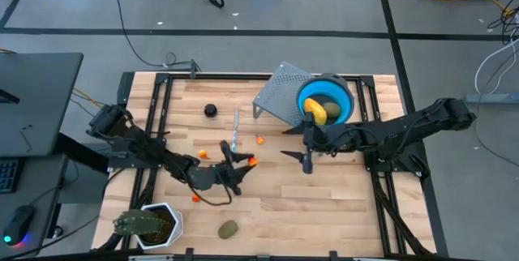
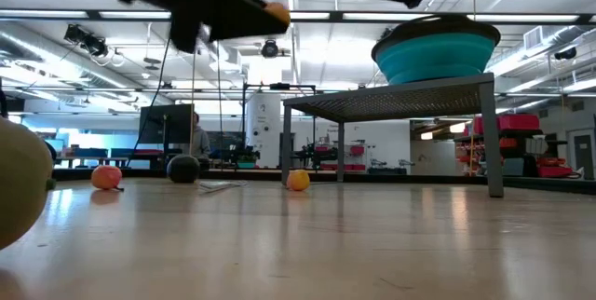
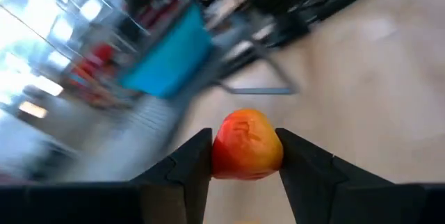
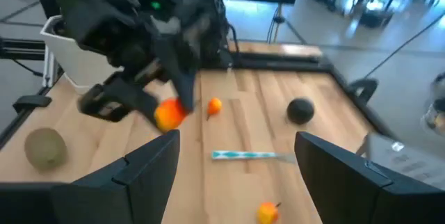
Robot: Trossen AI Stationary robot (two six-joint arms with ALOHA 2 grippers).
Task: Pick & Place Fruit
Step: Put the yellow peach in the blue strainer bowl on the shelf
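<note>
The left tool (image 1: 246, 162) hangs above the middle of the wooden surface (image 1: 340, 204), clenched on a small orange-red fruit (image 3: 247, 145); the left wrist view shows that fruit pinched between the two dark fingers (image 3: 188, 165), and the low view shows it lifted well clear of the surface.

The right tool (image 1: 306, 157) hovers just right of centre, in front of the grey perforated stand (image 1: 280, 95). Its fingers (image 4: 142, 172) are spread wide with nothing between them, so it is released.

On the stand sits a blue bowl (image 1: 345, 97), at the far right of the surface. Inside it lie a stubby yellow fruit (image 1: 315, 112) and an olive-brown oval (image 1: 330, 109), touching each other.

The rest of the fruit is scattered on the surface. A dark round fruit (image 1: 210, 109) rests toward the far left. A second olive-brown oval (image 1: 228, 228) lies at the near edge, just right of the green spiky plant in a white pot (image 1: 150, 224). Tiny orange-red bits sit apart: one (image 1: 203, 154) left of the left tool, one (image 1: 260, 140) between the two tools, and one (image 1: 195, 198) nearer, under the left arm.

A thin pale-blue stick (image 1: 234, 130) lies on the surface between the dark round fruit and the left tool.
</note>
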